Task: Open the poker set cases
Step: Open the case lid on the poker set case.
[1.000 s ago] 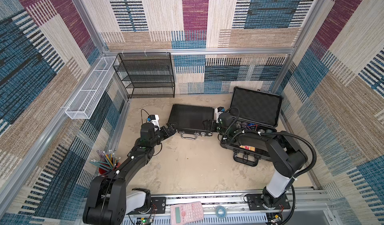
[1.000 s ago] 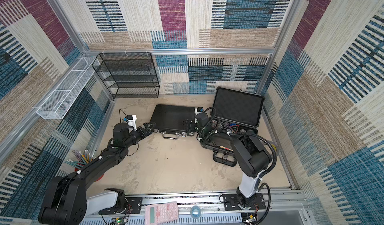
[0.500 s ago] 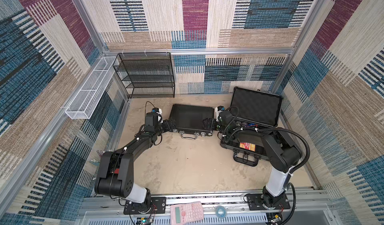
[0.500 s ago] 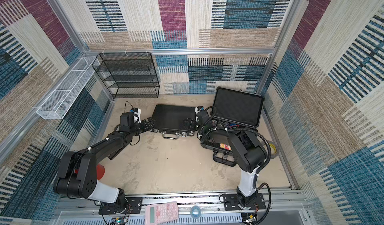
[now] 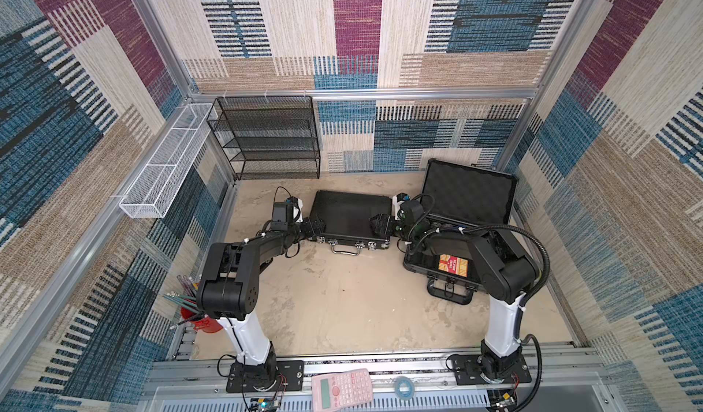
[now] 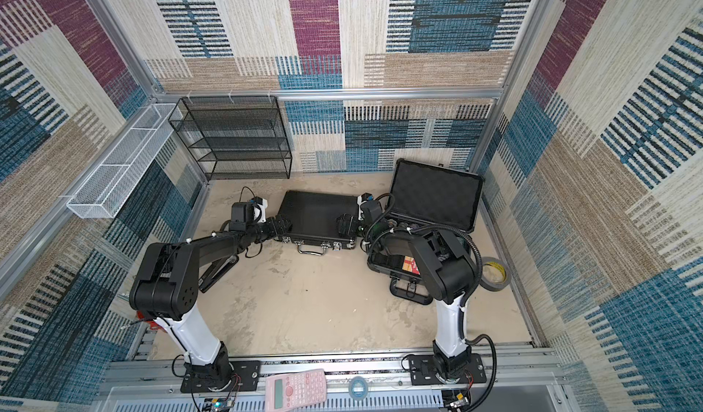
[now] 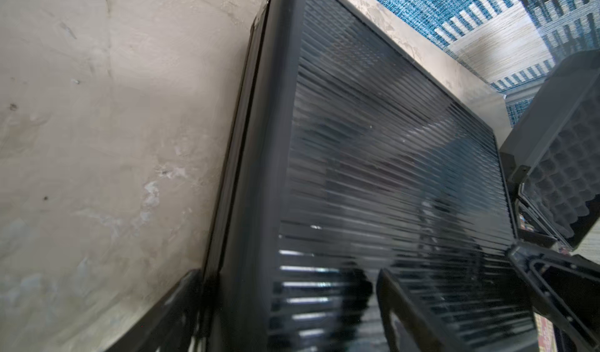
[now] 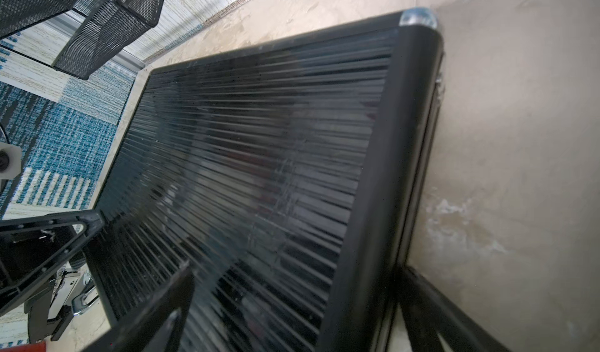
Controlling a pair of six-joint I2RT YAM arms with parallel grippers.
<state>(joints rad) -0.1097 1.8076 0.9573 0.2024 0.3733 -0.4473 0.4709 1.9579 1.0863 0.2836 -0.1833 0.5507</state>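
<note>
Black ribbed case (image 5: 350, 216): lid shut | grey case (image 5: 471, 197): lid up

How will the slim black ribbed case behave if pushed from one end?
The slim black ribbed case lies flat and low, so it would probably slide, not tip. Its framed edges look rigid, so flexing seems unlikely. Its glossy ribs may be slippery.

Slim case (image 5: 350, 212) lies left of bulky case (image 5: 469, 193).
</note>
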